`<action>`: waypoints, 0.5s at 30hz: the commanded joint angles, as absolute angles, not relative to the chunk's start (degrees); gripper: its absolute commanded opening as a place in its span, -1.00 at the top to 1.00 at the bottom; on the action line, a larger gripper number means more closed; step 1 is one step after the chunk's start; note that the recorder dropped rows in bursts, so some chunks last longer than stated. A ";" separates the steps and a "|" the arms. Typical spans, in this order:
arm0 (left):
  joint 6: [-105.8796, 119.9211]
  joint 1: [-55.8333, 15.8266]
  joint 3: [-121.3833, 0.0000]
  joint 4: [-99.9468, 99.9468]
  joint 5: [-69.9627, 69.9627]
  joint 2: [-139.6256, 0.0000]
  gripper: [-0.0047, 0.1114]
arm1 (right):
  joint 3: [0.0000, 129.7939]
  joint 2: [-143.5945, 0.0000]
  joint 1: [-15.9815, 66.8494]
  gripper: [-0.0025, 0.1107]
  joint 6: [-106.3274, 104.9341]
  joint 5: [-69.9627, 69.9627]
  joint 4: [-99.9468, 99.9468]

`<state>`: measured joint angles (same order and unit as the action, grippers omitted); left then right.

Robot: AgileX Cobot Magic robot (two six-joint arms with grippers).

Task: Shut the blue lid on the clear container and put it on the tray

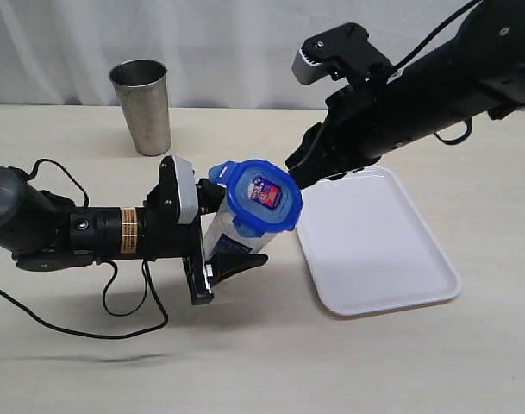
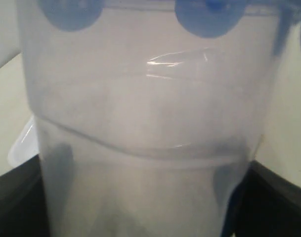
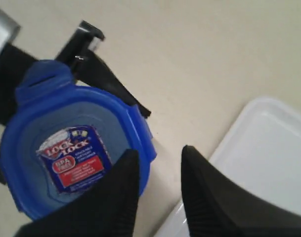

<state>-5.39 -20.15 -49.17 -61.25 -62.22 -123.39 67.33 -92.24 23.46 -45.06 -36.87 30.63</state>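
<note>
Exterior view: a tall clear plastic container [image 1: 219, 240] is clamped round its body, tilted, by the left pincer [image 1: 236, 228], whose jaws are spread wide by it. A bright blue rounded-square plastic lid [image 1: 262, 197] is seated on its mouth, just beside the right pincer [image 1: 302, 170]. A flat white plastic tray [image 1: 391, 259] lies next to that pincer.

Left wrist view: the container wall is pressed between the dark fingers [image 2: 12, 197].

Right wrist view: the right pincer is seen partly open, with nothing clamped. The lid's rim is overlapped by one finger [image 3: 115, 197]; contact cannot be told.

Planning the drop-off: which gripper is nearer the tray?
Right. The right gripper hangs at the tray's corner; the left gripper holds the container, left of the tray.
</note>
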 commanded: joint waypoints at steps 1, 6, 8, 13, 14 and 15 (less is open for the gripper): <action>-2.73 -20.57 -49.50 -64.59 -64.97 -122.48 0.92 | 67.23 -87.45 27.99 0.40 -62.27 -40.27 26.44; -2.61 -20.57 -49.50 -66.80 -64.97 -122.48 0.92 | 67.23 -85.88 35.51 0.15 -65.75 -38.13 10.06; -2.61 -20.57 -49.50 -67.09 -64.97 -122.48 0.92 | 67.23 -85.88 38.80 0.14 -65.47 -36.03 5.06; -2.61 -20.57 -49.50 -68.53 -64.97 -122.48 0.92 | 70.56 -88.23 44.61 0.14 -64.45 -37.32 -1.43; -1.62 -20.57 -49.50 -69.99 -64.97 -122.48 0.92 | 74.51 -90.24 45.48 0.14 -64.22 -42.43 -3.74; -1.57 -20.57 -49.50 -70.11 -64.97 -122.48 0.92 | 77.34 -91.60 45.47 0.14 -63.29 -46.02 -4.57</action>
